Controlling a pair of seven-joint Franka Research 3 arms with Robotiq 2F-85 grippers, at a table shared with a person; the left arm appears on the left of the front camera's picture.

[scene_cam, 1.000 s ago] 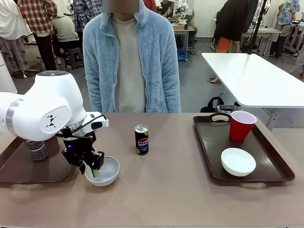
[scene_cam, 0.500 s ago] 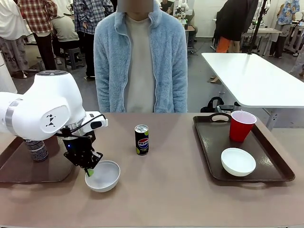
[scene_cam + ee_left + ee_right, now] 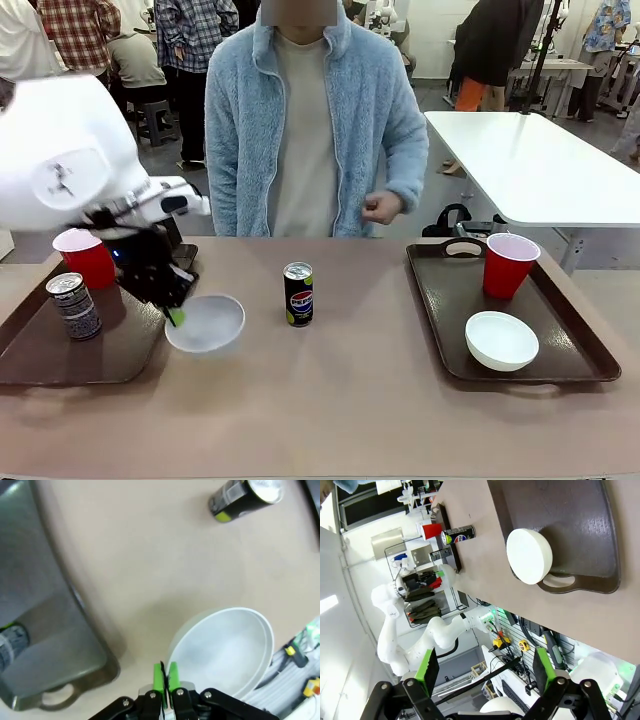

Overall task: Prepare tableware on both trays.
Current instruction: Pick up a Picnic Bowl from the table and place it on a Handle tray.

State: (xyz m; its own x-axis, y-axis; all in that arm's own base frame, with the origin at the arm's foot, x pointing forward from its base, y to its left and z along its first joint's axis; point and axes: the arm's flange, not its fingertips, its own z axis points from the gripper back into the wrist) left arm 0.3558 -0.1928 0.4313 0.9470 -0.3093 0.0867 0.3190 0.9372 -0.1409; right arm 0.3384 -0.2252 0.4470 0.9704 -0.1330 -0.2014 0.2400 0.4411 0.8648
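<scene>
The left gripper (image 3: pixel 176 316), a second ago low at the tabletop (image 3: pixel 340 400) with the white bowl (image 3: pixel 207 323) resting there, now holds that bowl clear of the surface. Its green pads are pinched together on the rim at the bowl's 9 o'clock. The bowl hangs tilted just beside the left tray (image 3: pixel 60 362), at the tray's 3 o'clock edge and not yet over it.

That tray already carries a dark can (image 3: pixel 75 306) and a red cup (image 3: pixel 88 257), so the bowl looks like its last piece. The Pepsi can (image 3: pixel 298 294) stands unmoved at the bowl's 3 o'clock. It probably belongs on the right tray (image 3: pixel 440 300), which holds a second red cup (image 3: pixel 509 265) and a second bowl (image 3: pixel 501 340). The right gripper (image 3: pixel 484 670) hangs off to the side of that tray with its fingers wide apart.

The person's hand (image 3: pixel 381 207) has risen to waist height. The tabletop is matte tan-brown. Behind it is a busy workroom with a white table (image 3: pixel 530 160) at 2 o'clock.
</scene>
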